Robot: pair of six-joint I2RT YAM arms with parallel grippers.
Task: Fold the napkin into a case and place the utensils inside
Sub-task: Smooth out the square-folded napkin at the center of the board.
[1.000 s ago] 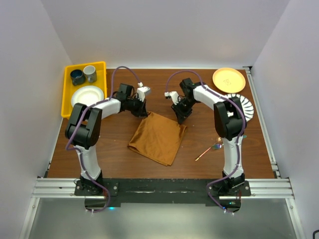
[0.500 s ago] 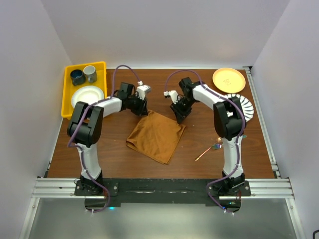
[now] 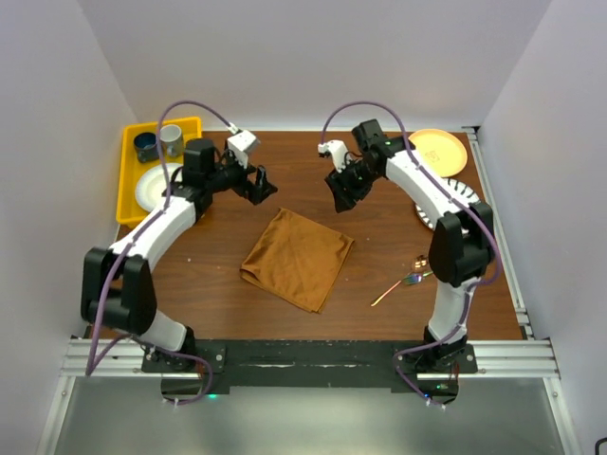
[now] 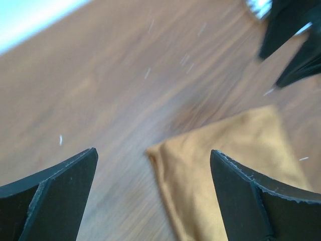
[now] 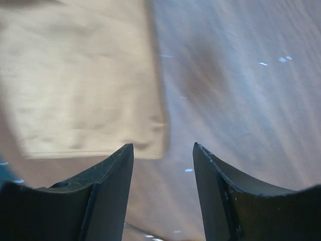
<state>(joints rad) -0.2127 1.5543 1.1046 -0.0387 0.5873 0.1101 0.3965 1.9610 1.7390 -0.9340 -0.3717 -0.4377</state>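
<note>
The rust-brown napkin lies folded into a slanted rectangle at the middle of the table, free of both grippers. My left gripper hovers open above and behind its far left corner; in the left wrist view the napkin's corner shows between my wide-spread fingers. My right gripper hangs open above and behind the far right corner, and the right wrist view shows the napkin beyond its empty fingers. The utensils lie on the table to the napkin's right.
A yellow tray at the far left holds two cups and a white plate. At the far right sit an orange plate and a white ribbed plate.
Both grippers have let go of the napkin's far corners, opened and risen away toward the back. The left arm has swung out to the left. The napkin rests where it was.
</note>
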